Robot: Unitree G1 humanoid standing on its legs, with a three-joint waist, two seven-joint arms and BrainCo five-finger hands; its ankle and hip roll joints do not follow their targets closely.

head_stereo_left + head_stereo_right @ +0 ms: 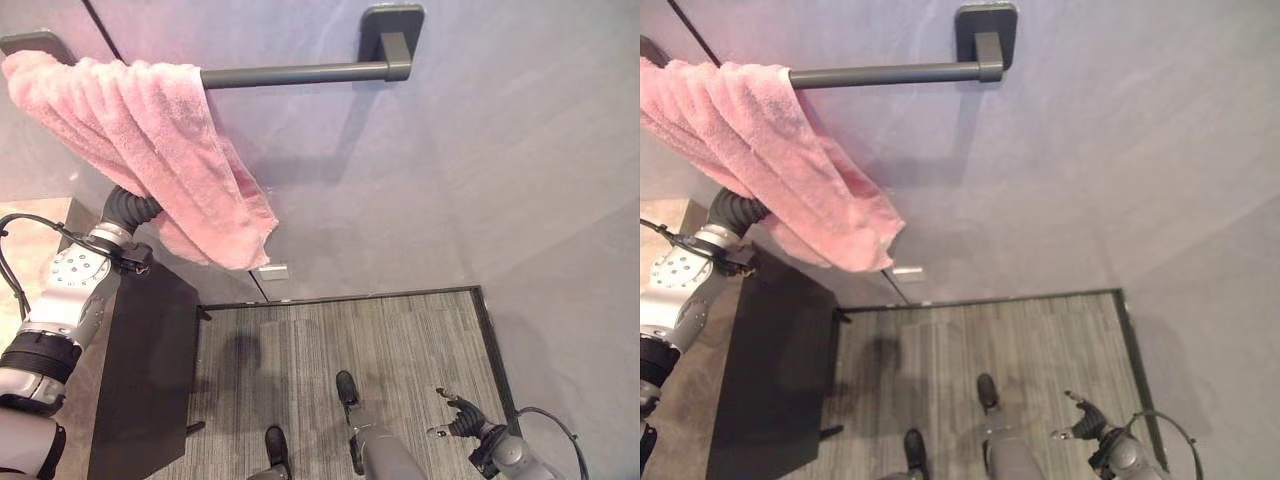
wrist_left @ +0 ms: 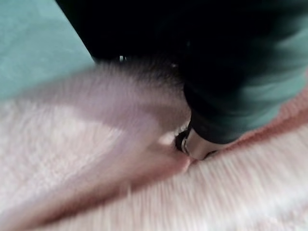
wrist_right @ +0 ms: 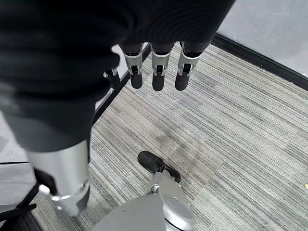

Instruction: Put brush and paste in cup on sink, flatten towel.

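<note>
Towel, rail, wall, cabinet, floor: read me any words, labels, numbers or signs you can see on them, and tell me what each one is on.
None can be read.
Pink towel: no visible tag or print.
Dark rail and its bracket: bare.
Wall: plain; the small pale plate low on it is too small to tell.
Dark cabinet: no marking visible.
Striped floor: no signs.

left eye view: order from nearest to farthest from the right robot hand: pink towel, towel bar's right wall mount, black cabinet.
Measured from the right robot hand, low at the right over the grey floor:
1. Black cabinet, lower left, below the towel.
2. Pink towel, upper left, bunched over the bar's left end.
3. Towel bar's right wall mount, top of view on the wall.
</note>
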